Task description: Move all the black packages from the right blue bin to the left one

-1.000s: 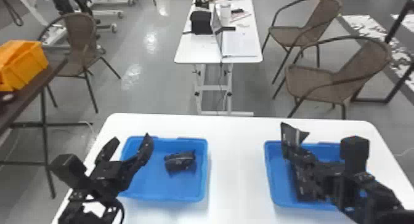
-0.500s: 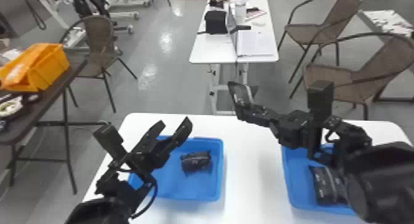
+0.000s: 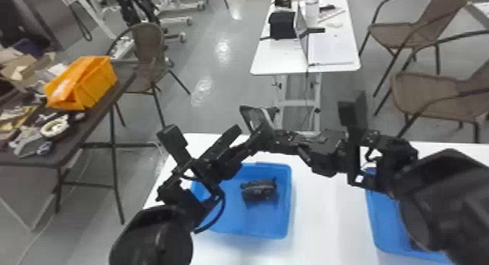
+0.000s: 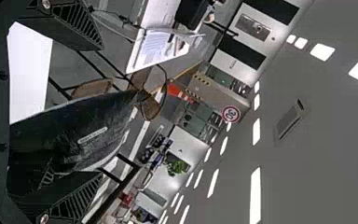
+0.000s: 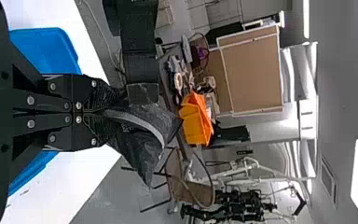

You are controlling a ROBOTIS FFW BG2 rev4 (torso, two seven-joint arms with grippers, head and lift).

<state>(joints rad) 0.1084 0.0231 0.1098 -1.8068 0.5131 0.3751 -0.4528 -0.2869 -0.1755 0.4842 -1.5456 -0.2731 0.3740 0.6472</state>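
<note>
Progress is looking partial: one black package (image 3: 259,190) is lying inside the left blue bin (image 3: 290,198), toward the far side of its floor, and is counting as done. A second package (image 5: 142,128) is hanging above and just beyond that bin's far rim, out of any bin, so it is only partway through its transfer. The right claw (image 5: 97,113) is gripping it, its fingers pinched narrow on one end. The left claw (image 4: 99,111) is hovering over the left blue bin's far side with its fingers spreading wide, one on each side of that same package; whether either finger is touching it, I cannot tell.

The two claws are probably working on a handover, with the left one likely closing next and the right one then letting go. Letting go too soon would be risking a drop near the left blue bin's rim or onto the white counter (image 3: 327,217).

To the right of the left blue bin, well apart on the same counter, the right blue bin (image 3: 384,224) is sitting largely behind the right arm (image 3: 436,202). A dark patch (image 3: 416,245) is peeking out there, possibly another package awaiting its turn, but the arm is hiding too much for counting what is remaining.
</note>
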